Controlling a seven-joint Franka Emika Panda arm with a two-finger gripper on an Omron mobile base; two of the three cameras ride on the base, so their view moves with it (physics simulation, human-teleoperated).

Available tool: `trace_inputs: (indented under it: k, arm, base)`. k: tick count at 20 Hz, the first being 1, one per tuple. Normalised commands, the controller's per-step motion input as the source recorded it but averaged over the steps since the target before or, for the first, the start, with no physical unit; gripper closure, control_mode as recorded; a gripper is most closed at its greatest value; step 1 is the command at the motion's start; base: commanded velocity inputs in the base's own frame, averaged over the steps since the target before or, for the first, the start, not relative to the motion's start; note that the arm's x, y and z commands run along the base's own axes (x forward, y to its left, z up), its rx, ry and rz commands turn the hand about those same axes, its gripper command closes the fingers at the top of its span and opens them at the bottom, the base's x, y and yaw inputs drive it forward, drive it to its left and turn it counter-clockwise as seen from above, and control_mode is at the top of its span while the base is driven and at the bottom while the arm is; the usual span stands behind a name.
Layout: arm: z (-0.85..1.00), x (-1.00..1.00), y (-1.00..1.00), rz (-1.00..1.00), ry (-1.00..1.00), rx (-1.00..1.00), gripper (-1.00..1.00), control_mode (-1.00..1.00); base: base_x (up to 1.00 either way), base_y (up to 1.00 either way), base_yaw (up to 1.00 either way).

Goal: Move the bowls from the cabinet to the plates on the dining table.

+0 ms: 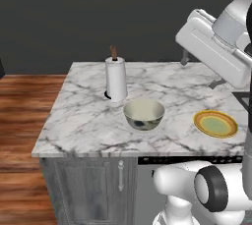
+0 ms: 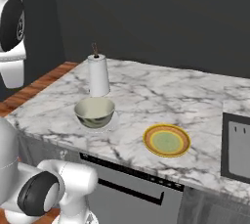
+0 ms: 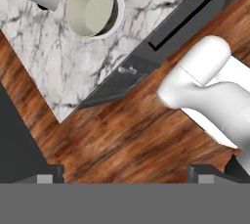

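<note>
The cream bowl (image 1: 143,114) stands upright on the marble dining table (image 1: 78,121), and under its foot a pale flat rim shows. I judge this is the white-grey plate (image 3: 117,10), so this bowl is probably already delivered. From the claw (image 3: 125,173), which looks down from high above, the bowl is far ahead and a little to the left, well apart from the finger tips (image 3: 49,173). The finger tips stand wide at the two sides of the hand view with nothing between them, so the claw is spread and empty, free for the next carry. The yellow-rimmed plate (image 1: 215,123) lies bare beside the bowl, near but not touching. It seems to wait for the second bowl. A paper towel roll (image 1: 116,78) stands just behind the bowl, near the table's far side — out of the working path.
</note>
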Motion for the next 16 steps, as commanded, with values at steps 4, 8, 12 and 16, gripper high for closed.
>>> trace_inputs:
  k: [4, 8, 12, 16]
  arm:
    - [0.0, 0.0, 0.0, 0.0, 0.0, 0.0, -1.0, 1.0]
    - [0.0, 0.0, 0.0, 0.0, 0.0, 0.0, -1.0, 1.0]
    - [0.0, 0.0, 0.0, 0.0, 0.0, 0.0, -1.0, 1.0]
    - [0.0, 0.0, 0.0, 0.0, 0.0, 0.0, -1.0, 1.0]
  base:
    - [0.0, 0.04, 0.5]
    - [0.0, 0.0, 0.5]
    - [0.0, 0.0, 0.5]
    - [0.0, 0.0, 0.5]
